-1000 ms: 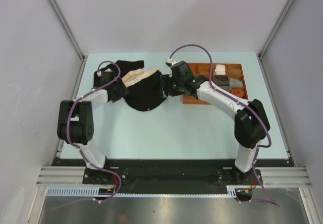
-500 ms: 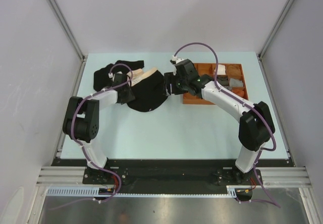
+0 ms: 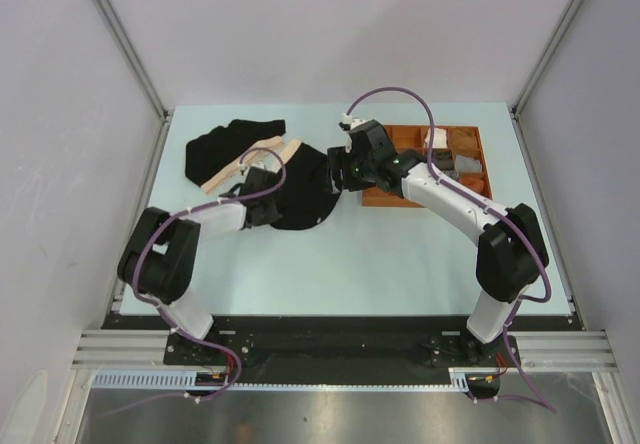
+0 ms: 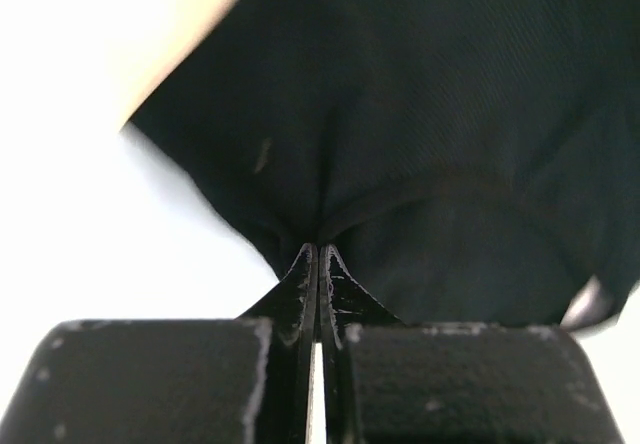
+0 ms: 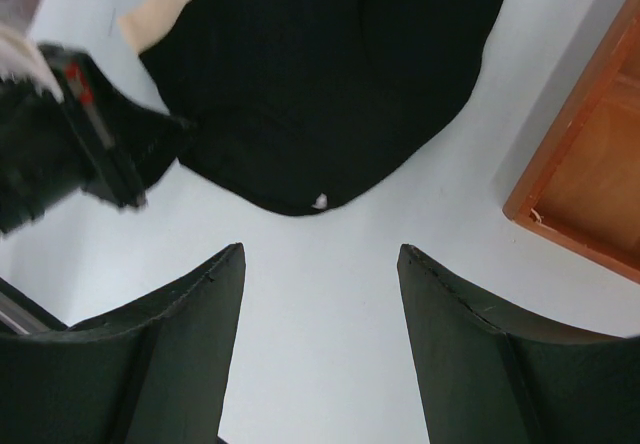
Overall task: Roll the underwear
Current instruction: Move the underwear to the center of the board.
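Fingers of the left gripper (image 4: pixel 318 252) were pressed together on a pinched fold at the near-left edge of a black brief (image 3: pixel 300 192). In the left wrist view the cloth ran straight out from between the tips and fanned away beyond them. The right gripper (image 5: pixel 320 256) had its fingers well apart and held nothing. Bare table (image 3: pixel 400 254) showed between them.

In the right wrist view the black brief lay spread flat just beyond the open fingers, straight ahead of them, and apart from them. In the top view the right gripper stood over the right edge of that brief, between it and the brown tray (image 3: pixel 482 154).

The brief's beige waistband (image 3: pixel 287 151) lay at its far-left side. A second black brief (image 3: pixel 225 144), with its own beige band along its near edge, lay flat on the table further left, touching or just beside the first.

A small white tag (image 5: pixel 319 201) showed at the near hem of the spread brief; it was too small to read. Grey cloth (image 3: pixel 447 161) sat in a tray compartment, but the garment could not be identified.
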Robot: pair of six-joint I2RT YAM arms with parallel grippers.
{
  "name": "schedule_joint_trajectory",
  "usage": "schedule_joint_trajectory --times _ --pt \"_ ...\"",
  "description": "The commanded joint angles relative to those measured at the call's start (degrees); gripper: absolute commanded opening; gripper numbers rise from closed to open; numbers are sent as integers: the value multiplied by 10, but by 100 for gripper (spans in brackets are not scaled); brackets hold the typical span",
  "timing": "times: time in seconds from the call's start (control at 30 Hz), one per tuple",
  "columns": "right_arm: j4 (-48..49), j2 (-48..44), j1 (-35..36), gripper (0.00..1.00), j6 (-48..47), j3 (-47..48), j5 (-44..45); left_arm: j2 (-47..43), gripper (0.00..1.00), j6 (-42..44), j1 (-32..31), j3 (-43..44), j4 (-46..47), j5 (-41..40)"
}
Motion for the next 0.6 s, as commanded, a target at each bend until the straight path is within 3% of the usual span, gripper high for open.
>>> schedule_joint_trajectory --times 0.0,0.13,0.23,0.27,0.37,0.47,0.57 --pt "-15 -33 12 67 -10 -10 13 -61 1 -16 -76 -62 -25 28" --pt "-24 -33 19 67 -14 -25 12 -121 0 -40 -152 -125 -22 31" --pt "-29 -30 27 67 -15 -41 5 -179 6 -42 -206 -149 -31 27" --pt "-31 -28 29 67 -17 -46 2 -210 27 -42 -219 -152 -38 23" --pt "-36 -28 34 67 -6 -70 -13 -261 76 -58 -235 -151 -90 16" --pt "-27 -31 36 66 14 -100 -26 -326 95 -65 -232 -128 -158 -25" --pt "2 -26 49 66 34 -119 -47 -347 97 -59 -184 -107 -187 -38"
